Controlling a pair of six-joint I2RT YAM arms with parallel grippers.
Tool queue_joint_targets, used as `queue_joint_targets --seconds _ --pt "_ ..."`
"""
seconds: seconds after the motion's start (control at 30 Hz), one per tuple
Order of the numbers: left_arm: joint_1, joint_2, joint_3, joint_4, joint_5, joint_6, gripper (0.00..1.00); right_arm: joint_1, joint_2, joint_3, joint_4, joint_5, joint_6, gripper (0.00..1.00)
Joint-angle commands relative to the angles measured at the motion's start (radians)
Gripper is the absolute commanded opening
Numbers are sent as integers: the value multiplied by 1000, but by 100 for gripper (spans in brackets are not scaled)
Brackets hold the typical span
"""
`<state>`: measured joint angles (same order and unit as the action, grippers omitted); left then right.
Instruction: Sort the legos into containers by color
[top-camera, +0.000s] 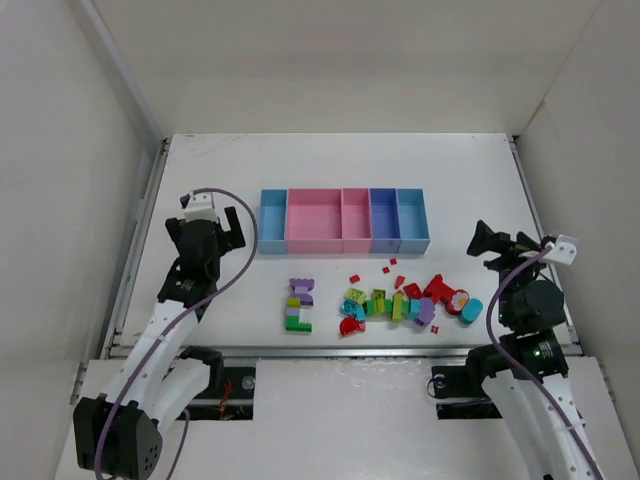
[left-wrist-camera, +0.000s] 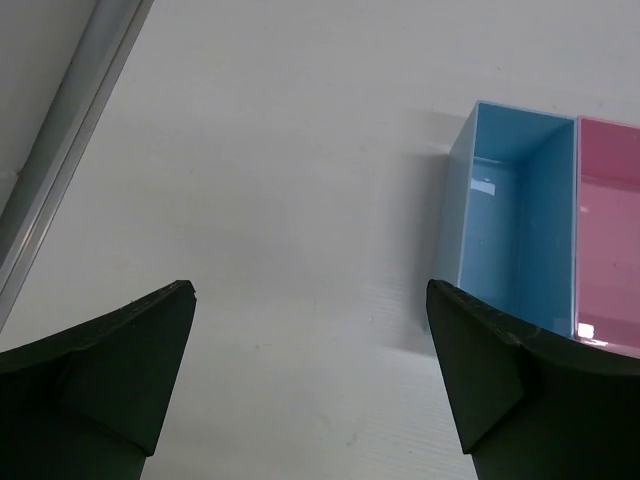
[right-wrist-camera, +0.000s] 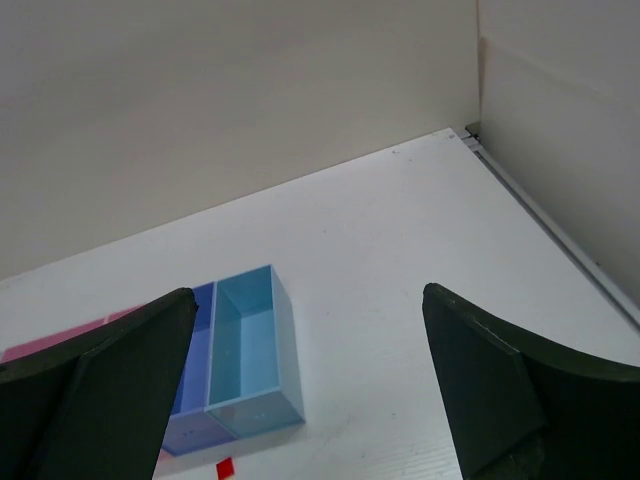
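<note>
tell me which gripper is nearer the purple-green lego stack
Left. The left gripper is behind and left of the lego stack; the right gripper is far to its right.

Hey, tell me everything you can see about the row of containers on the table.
The containers are five open-topped rectangular bins joined side by side in one row: light blue, wide pink, narrow pink, purple-blue, light blue. They look like glossy plastic with thin walls. All appear empty. The row sits flat on the white table, with the legos scattered on its near side.
</note>
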<state>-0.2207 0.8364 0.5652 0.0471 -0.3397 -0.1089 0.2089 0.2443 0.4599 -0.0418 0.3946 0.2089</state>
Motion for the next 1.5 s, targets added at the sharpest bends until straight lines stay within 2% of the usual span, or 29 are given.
queue_joint_targets --seconds 0.0,0.07,0.1,0.2,0.23,0.27,0.3,0.33,0.37,0.43,0.47,0.53,0.57,0.63,0.67,0.77,0.8,0.83,0.93,1.03,1.07,1.13,1.17,1.2,1.23,1.3,1.33,1.4,1.47 --pt "1 -26 -2 16 -2 67 100 -6 22 83 -16 -10 23 100" --pt "1 -26 -2 16 81 183 100 -6 58 114 -30 -10 23 100" --pt "1 -36 -2 16 112 310 100 -6 75 131 -52 -22 23 100" --pt "1 -36 31 -25 253 472 100 -6 183 236 -113 -48 -3 100" --pt "1 -25 51 -51 318 542 100 -6 223 320 -191 -48 -18 100" --pt "1 -10 91 -106 444 689 100 -6 322 374 -246 -12 -41 100" --pt "1 3 113 -125 490 742 100 -6 382 432 -310 -11 -42 100" --pt "1 19 136 -137 522 777 100 -6 448 500 -466 50 -51 100" --pt "-20 71 163 -151 540 799 100 -6 593 648 -556 87 -51 100" --pt "-83 140 263 -232 571 847 100 -6 743 796 -734 177 -51 100" --pt "-106 211 297 -274 571 863 100 7 867 907 -879 202 -66 100" --pt "-194 263 375 -398 561 894 100 29 943 962 -961 251 -75 100" --pt "-227 277 375 -426 545 903 100 56 955 962 -957 260 -86 100" --pt "-323 277 386 -496 533 904 100 70 899 912 -888 177 -121 100" --pt "-351 277 386 -536 533 920 100 70 864 883 -842 48 -121 100" --pt "-463 267 380 -647 554 951 100 70 701 708 -614 -158 -112 100" --pt "-489 267 363 -647 554 972 100 79 667 660 -505 -275 -112 100" --pt "-508 254 346 -656 544 1030 100 80 615 576 -460 -328 -102 100" --pt "-517 269 331 -693 568 1086 100 80 589 496 -388 -471 -45 100" --pt "-517 311 351 -725 620 1011 97 118 613 482 -412 -500 -8 100" --pt "-517 322 351 -657 620 853 97 132 633 482 -431 -475 16 100" --pt "-517 331 361 -563 524 630 96 162 647 482 -463 -392 27 100" --pt "-517 331 372 -525 462 520 96 171 647 482 -474 -375 40 100" --pt "-517 342 387 -465 320 412 96 184 647 482 -474 -364 40 100" --pt "-490 342 441 -455 271 229 96 184 647 482 -474 -364 49 100" --pt "-445 368 507 -469 242 70 85 184 647 482 -463 -364 59 100" --pt "-434 368 544 -501 251 2 81 184 647 482 -446 -379 72 100" --pt "-434 379 544 -529 325 -116 80 184 656 473 -434 -379 84 100" --pt "-456 398 474 -569 407 -188 80 193 665 462 -434 -379 95 100"
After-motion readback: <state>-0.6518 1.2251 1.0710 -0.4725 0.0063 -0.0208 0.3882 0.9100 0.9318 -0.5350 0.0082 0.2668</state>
